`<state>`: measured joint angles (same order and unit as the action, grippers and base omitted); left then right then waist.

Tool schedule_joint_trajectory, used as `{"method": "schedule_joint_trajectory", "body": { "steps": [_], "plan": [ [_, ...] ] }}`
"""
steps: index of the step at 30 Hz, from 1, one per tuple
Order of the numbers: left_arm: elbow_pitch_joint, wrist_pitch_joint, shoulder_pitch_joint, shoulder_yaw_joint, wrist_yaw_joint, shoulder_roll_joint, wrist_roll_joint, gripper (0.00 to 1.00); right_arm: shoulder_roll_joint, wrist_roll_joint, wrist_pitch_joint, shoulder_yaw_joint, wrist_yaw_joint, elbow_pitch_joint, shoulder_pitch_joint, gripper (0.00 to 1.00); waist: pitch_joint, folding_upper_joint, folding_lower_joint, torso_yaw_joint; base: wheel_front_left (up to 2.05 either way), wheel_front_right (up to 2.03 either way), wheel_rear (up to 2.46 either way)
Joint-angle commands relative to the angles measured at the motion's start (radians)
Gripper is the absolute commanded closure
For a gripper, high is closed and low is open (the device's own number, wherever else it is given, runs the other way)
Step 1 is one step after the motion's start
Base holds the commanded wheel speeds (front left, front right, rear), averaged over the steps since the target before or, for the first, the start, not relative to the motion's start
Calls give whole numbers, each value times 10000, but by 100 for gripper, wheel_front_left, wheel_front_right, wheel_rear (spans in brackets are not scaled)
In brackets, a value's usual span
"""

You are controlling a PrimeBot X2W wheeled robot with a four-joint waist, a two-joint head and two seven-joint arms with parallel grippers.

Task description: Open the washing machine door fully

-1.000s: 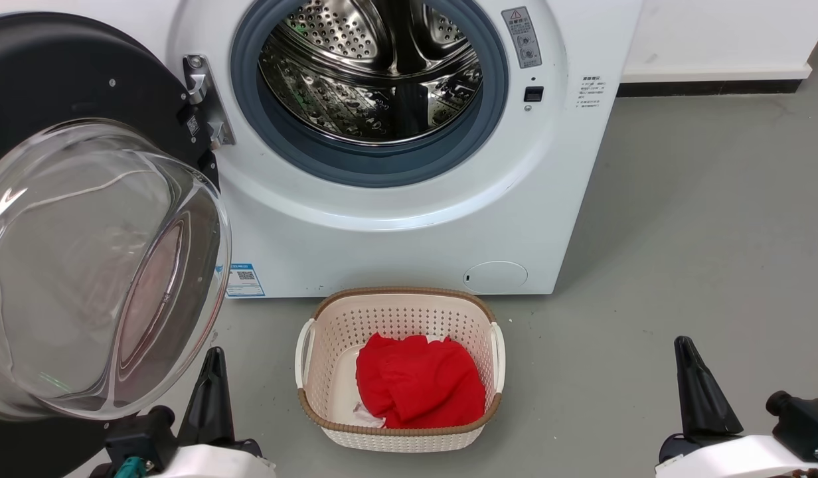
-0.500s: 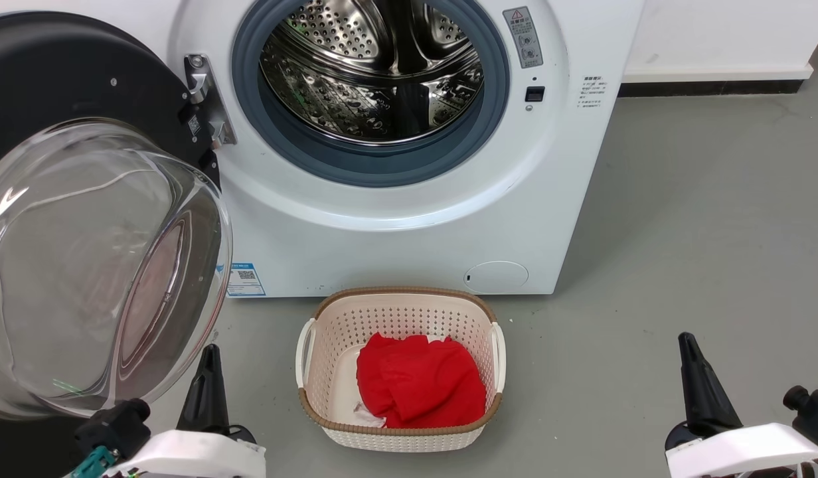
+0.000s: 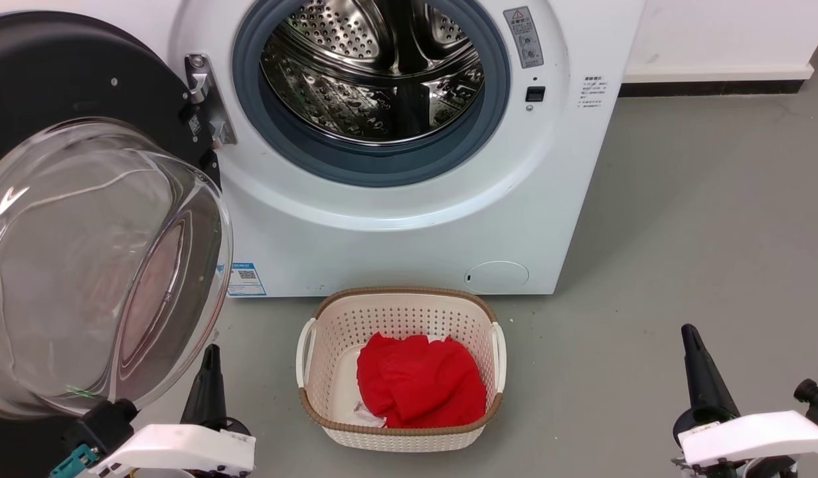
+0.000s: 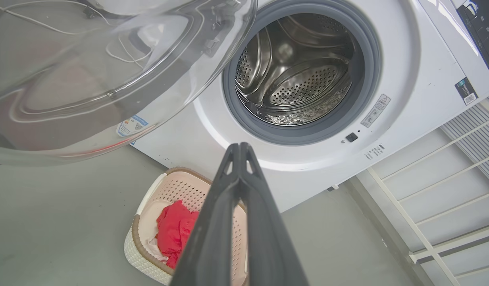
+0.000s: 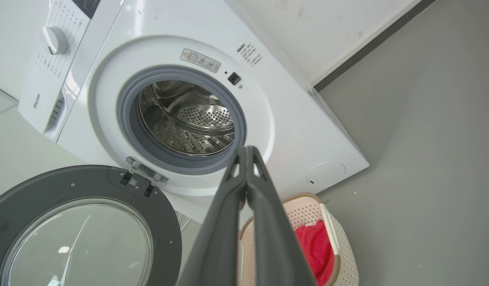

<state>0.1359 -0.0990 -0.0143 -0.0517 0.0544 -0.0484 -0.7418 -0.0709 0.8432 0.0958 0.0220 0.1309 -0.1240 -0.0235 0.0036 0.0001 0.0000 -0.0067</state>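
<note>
Door hangs just beside my left claw, at its 11 o'clock. Left claw pinched closed, empty. Right claw likewise, well apart.

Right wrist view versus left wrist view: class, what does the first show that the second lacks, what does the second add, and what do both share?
Right wrist view's extras: the white control dial, the door hinge and the round service flap. Left wrist view's extras: the blue label and a white railing. Shared: the washing machine with its steel drum, the washing machine door standing open, and the basket of red cloth.
</note>
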Motion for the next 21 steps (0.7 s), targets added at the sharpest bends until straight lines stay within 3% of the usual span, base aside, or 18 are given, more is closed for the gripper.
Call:
{"method": "schedule_joint_trajectory", "body": {
  "steps": [1,21],
  "plan": [
    [-67,61,311,-63,59,-16,-269,100,-93,274,-53,27,0,75,240,100,0,-1,0,1,0,0,0],
    [291,700,609,-239,284,-20,-2858,100,-121,2678,-553,147,0,-303,592,100,-1,-1,0,16,0,0,0]
  ]
}}
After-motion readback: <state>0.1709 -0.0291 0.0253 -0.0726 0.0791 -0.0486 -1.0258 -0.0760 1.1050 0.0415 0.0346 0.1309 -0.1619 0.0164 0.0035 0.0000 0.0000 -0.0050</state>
